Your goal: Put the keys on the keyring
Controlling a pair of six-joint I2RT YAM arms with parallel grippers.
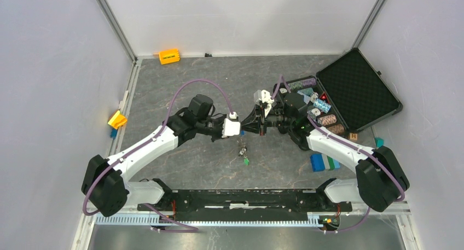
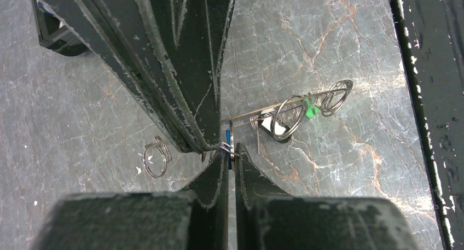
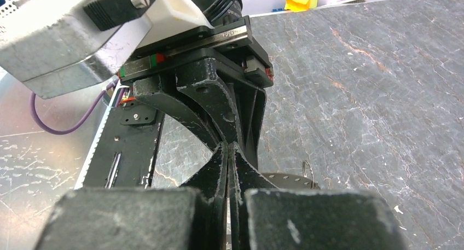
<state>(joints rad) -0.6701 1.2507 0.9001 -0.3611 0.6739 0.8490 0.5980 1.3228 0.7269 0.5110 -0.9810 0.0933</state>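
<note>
Left gripper (image 2: 230,161): jaws together, wire bit (image 2: 225,147) at tips; pinched or not, cannot tell.
Keys (image 2: 309,109): green-tagged bunch hanging in the air, just beside left gripper, held up.
Keyring (image 3: 284,179): probably the holed silvery band under left gripper.
Right gripper (image 3: 230,151): jaws together, tip-to-tip with left gripper, likely aligning for threading.
Case (image 1: 358,88): open, well beyond left gripper.

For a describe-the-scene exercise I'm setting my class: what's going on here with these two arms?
The left gripper and right gripper meet tip to tip above the table, both shut. A thin silvery wire shows pinched where they meet; it is too small to say what it belongs to. Below them hang keys on wire loops, one with a green tag, and a small ring hangs apart.
</note>
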